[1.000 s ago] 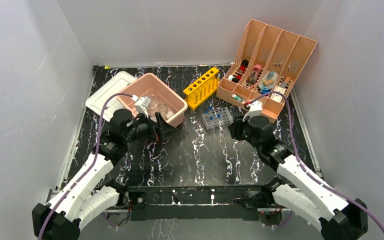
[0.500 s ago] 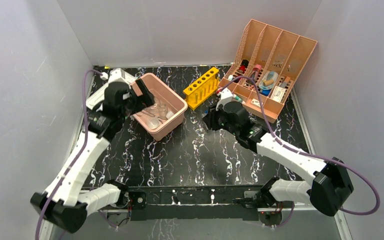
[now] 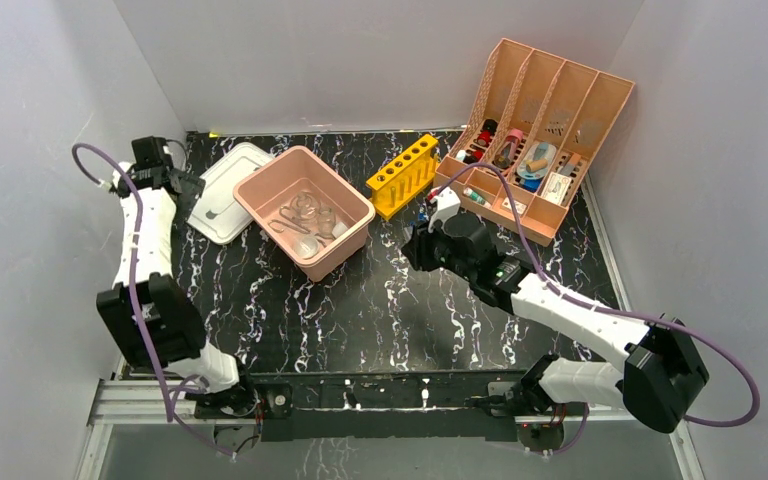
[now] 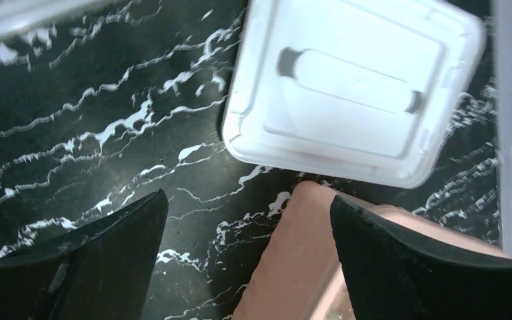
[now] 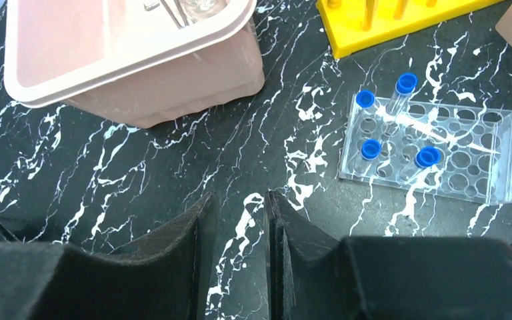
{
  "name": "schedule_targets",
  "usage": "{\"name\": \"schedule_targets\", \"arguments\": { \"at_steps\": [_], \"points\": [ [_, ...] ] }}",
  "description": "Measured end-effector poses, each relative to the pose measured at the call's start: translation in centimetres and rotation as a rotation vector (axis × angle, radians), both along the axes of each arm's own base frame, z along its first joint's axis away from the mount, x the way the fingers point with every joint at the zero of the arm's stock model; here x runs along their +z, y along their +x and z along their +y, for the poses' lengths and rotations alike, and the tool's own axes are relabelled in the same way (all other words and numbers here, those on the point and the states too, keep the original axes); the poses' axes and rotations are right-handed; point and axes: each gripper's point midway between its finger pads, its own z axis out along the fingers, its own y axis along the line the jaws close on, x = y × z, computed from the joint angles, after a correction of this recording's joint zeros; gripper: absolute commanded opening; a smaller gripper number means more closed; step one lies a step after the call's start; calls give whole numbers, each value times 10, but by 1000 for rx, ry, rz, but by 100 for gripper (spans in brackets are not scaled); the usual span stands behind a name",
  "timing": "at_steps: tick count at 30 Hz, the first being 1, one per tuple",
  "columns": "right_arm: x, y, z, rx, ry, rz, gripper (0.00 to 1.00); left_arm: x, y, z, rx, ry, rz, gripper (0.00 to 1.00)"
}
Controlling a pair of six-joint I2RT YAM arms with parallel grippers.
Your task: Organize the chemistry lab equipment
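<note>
The left gripper (image 4: 248, 200), spread wide, hangs over a black marbled table (image 4: 73, 153) where a white lid (image 4: 353, 87) (handle recess showing) lies just beside a pink tub (image 4: 293, 267).

the left arm (image 3: 148, 232) and the right arm (image 3: 570, 312) are both built of smooth white link shells joined by chunky black joint housings, each trailed by a thin looping purple cable (image 3: 85, 146), and each ends in broad matte black fingers (image 4: 100, 257).

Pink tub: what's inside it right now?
Inside the pink tub lie clear glassware and thin wire tongs, piled together. Anything under the pile or tight against the near wall is hidden.
</note>
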Motion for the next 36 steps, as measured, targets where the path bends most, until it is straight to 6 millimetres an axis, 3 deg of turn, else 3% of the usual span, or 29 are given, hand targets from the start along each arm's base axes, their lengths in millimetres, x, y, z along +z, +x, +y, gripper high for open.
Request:
{"name": "schedule_targets", "arguments": {
  "at_steps": [6,14,21,28,30,32,36],
  "points": [
    [-15,-6,-5,2,-7,17,41,-74,-17,22,158,-174,152,88],
    [-39,-15,-10,10,-18,51,41,-136,-15,28,191,-245,287,86],
    [-43,-21,-13,12,1,53,41,-173,-5,27,130,-284,357,86],
    [-48,-23,-15,11,-2,58,41,-175,5,30,119,-284,368,83],
    [-47,-23,-15,11,-2,57,41,-175,7,30,118,-288,364,75],
    [-47,-23,-15,10,-1,55,41,-176,9,30,118,-293,359,61],
    [-46,-23,-15,10,0,55,40,-176,23,30,109,-297,324,20]
  ]
}}
